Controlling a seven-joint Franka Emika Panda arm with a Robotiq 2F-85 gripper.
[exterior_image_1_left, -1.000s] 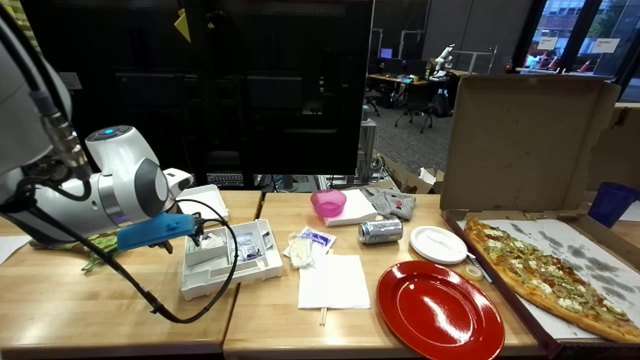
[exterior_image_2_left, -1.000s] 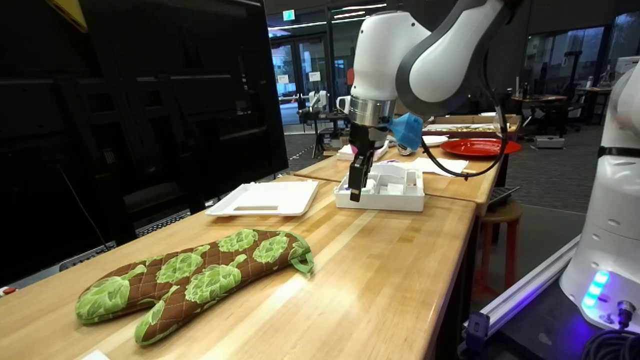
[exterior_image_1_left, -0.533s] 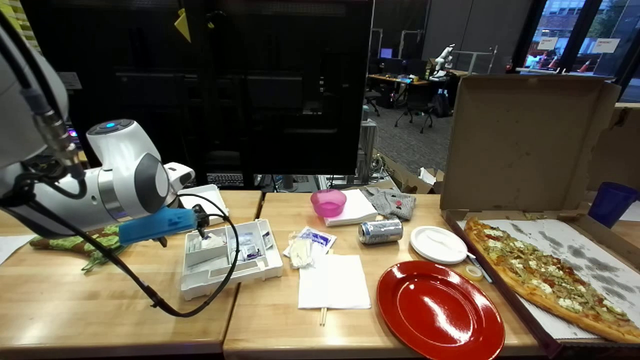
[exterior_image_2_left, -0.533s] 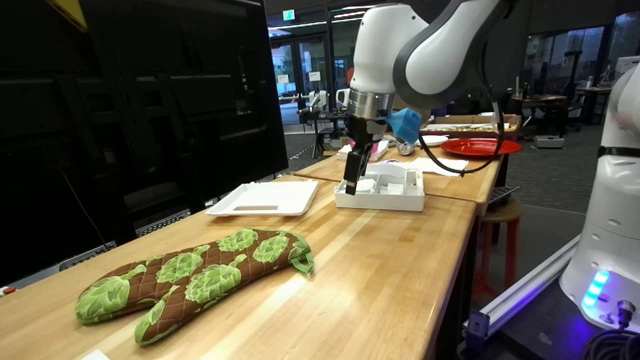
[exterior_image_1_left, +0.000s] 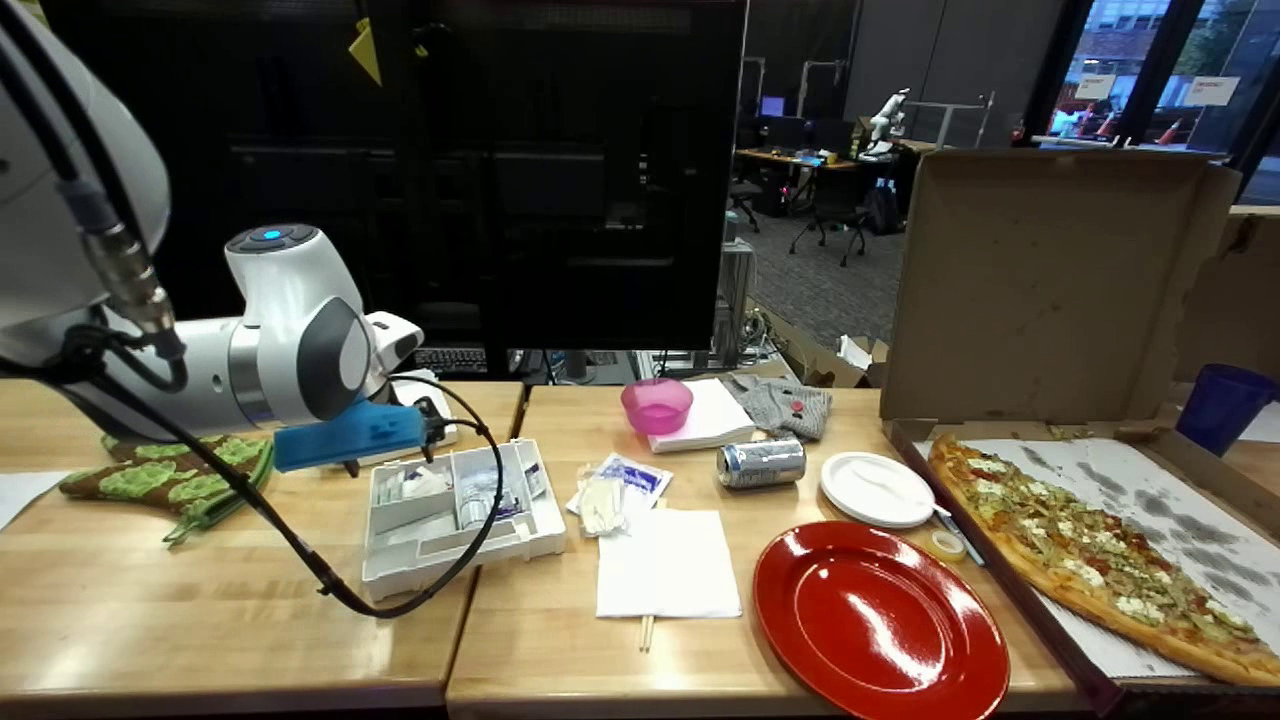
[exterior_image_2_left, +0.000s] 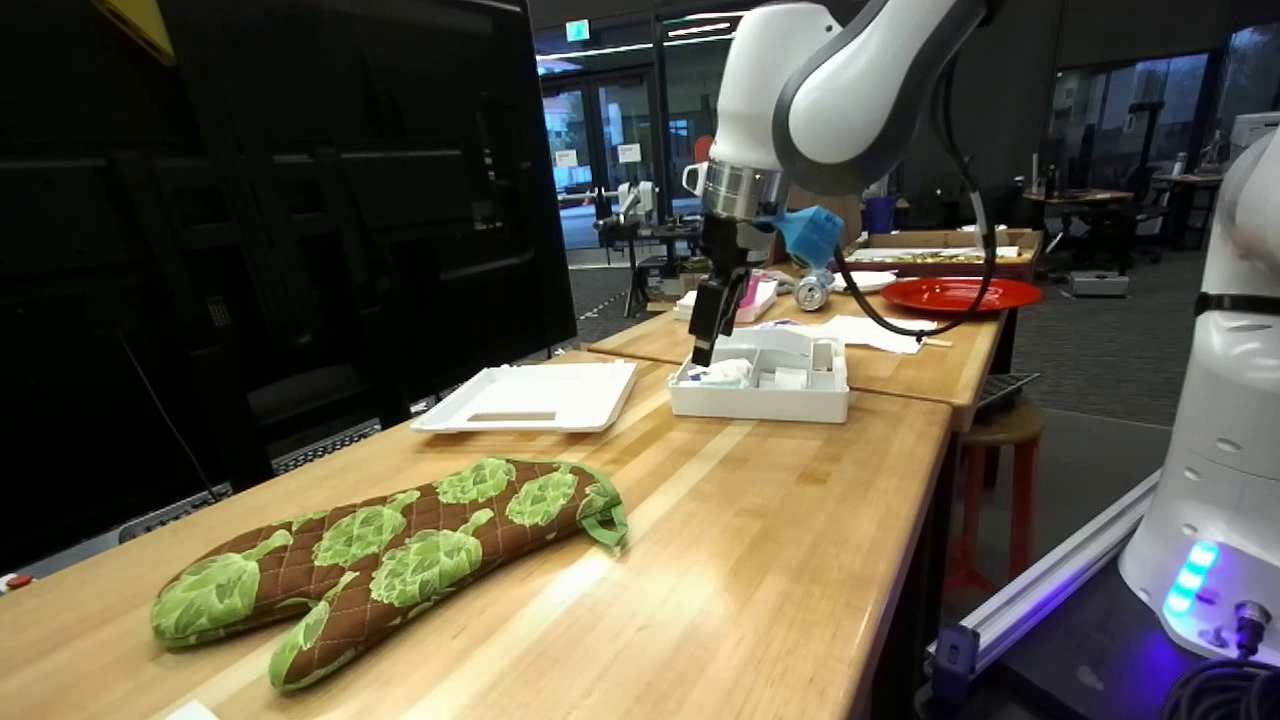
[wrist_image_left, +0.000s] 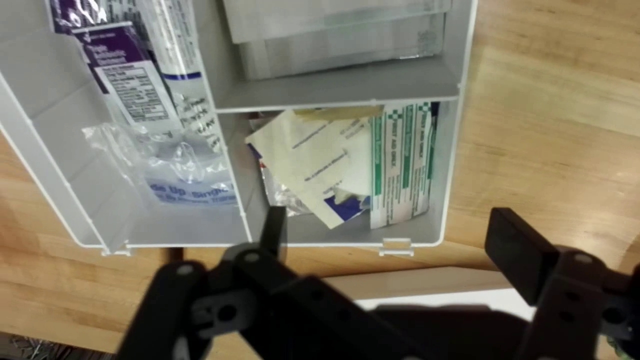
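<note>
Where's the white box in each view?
In an exterior view: box left of centre, lower half.
In an exterior view: box just right of centre, mid-height.
Wrist view: box across upper left and middle, cut off.
Shared landmark: the hand, near the box throughout.

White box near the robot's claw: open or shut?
Open: the wrist view shows packets inside the box, and what looks like its lid lies apart.
</note>
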